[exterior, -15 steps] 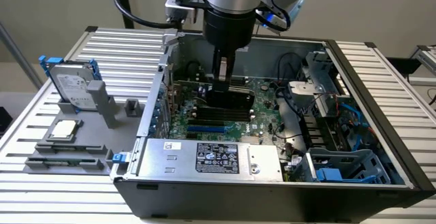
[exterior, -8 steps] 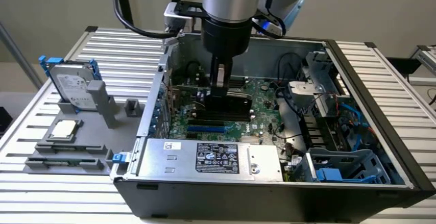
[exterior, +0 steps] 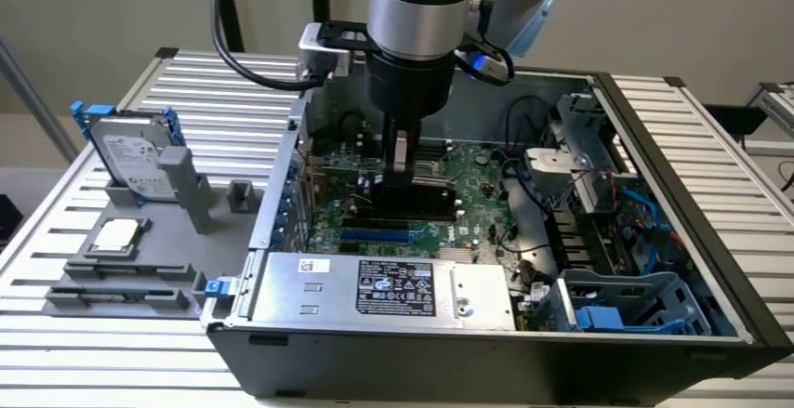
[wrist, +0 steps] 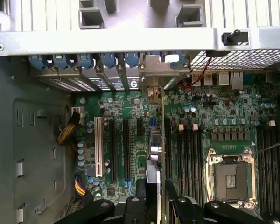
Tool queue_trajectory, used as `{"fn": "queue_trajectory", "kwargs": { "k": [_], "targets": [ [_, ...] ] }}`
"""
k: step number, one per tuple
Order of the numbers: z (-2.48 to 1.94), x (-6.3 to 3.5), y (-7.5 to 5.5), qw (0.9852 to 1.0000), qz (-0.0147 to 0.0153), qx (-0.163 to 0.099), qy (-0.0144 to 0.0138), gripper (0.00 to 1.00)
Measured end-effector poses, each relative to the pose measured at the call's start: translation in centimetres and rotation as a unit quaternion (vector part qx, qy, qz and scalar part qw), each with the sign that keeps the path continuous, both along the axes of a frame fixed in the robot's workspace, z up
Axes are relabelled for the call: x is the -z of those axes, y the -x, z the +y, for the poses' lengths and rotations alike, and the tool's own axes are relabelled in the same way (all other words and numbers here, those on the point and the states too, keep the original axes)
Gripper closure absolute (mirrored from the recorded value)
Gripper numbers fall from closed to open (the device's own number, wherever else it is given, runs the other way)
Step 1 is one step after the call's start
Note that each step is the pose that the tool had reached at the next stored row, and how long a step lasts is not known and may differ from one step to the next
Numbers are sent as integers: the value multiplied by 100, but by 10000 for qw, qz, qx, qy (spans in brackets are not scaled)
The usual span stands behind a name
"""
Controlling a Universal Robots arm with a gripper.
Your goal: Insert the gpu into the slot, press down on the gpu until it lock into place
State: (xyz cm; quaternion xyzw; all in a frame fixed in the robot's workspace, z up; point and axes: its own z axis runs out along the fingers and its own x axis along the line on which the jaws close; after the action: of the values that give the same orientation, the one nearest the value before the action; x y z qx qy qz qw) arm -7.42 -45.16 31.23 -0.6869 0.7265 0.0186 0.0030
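My gripper (exterior: 400, 183) reaches straight down into the open computer case (exterior: 694, 241) and is shut on the gpu (exterior: 366, 206), a dark card standing on edge over the motherboard. In the wrist view the gpu (wrist: 155, 154) shows edge-on between my black fingers (wrist: 140, 198), and its silver end bracket (wrist: 155, 70) lies against the rear openings of the case. The bright-blue slot (exterior: 376, 236) shows just in front of the card's lower edge, on the power supply side. How deep the card sits I cannot tell.
A silver power supply (exterior: 385, 287) fills the near side of the case. Beside the card lie the empty processor socket (wrist: 230, 175) and black memory slots (wrist: 189, 149). A grey hard drive with blue rails (exterior: 130, 152) stands on a rack outside, at the exterior view's left.
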Motion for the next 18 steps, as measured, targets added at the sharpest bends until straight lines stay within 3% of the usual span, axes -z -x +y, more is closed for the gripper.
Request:
{"fn": "queue_trajectory", "kwargs": {
  "k": [18],
  "targets": [
    [-9,316,42,10000,0,-95,0,74]
  ]
}}
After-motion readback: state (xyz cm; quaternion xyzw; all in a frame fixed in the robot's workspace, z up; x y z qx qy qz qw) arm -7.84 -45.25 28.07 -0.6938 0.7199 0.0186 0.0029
